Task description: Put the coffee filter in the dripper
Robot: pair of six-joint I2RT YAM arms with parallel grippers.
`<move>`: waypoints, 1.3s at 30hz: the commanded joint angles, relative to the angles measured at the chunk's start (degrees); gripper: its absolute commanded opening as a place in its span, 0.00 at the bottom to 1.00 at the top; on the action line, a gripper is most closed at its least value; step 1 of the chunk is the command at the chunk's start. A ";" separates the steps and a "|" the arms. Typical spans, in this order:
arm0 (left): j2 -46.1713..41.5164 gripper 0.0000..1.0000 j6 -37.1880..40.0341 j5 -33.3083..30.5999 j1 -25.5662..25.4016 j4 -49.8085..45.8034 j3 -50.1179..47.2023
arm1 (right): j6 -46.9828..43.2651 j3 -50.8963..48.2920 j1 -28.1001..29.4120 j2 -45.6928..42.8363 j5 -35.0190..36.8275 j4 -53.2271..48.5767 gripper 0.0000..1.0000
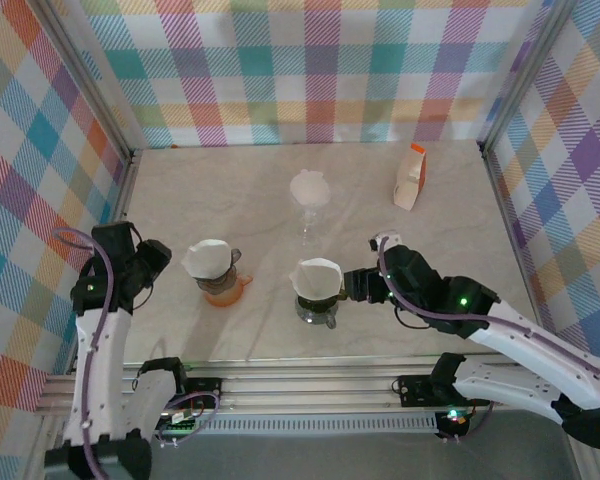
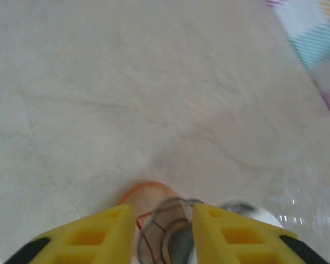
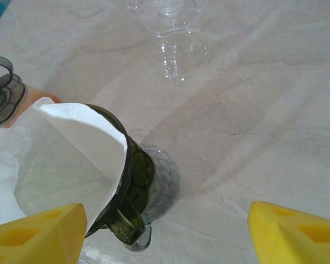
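Top view: the coffee filter (image 1: 317, 272) sits in the dark dripper (image 1: 317, 308) at the desk's (image 1: 460, 240) 6 o'clock. The right claw (image 1: 352, 285) is released at the dripper's 3 o'clock.

Left wrist: the left claw (image 2: 165, 236) looks narrowed and blurred, and it grasps nothing.

Right wrist: the filter stands proud of the rim, so a brushing finger might flip it out. Its near edge is hidden.
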 commanded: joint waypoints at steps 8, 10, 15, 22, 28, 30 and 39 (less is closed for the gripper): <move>8.94 0.00 -6.24 13.66 8.91 10.99 -12.06 | -0.05 -4.00 -0.29 -6.71 1.14 1.10 0.77; 9.41 0.00 -7.59 14.98 8.92 13.03 -14.86 | -0.04 -4.32 -0.29 -7.77 1.71 0.71 0.77; 10.81 0.00 -9.60 16.99 8.88 15.81 -18.90 | -0.40 -4.28 -0.25 -9.00 2.64 0.02 0.77; 14.10 0.00 -12.69 21.20 8.37 21.89 -23.87 | -0.50 -4.45 -0.28 -9.00 3.18 0.17 0.77; 14.53 0.00 -14.93 20.89 5.89 24.96 -26.04 | -0.10 -5.04 -0.29 -8.83 3.30 0.34 0.77; 14.85 0.00 -15.89 20.78 2.97 25.99 -26.23 | 0.10 -5.32 -0.29 -8.74 3.38 0.19 0.77; 16.02 0.00 -19.28 19.64 -2.09 30.29 -27.63 | 0.56 -5.75 -0.29 -8.77 4.09 -0.28 0.77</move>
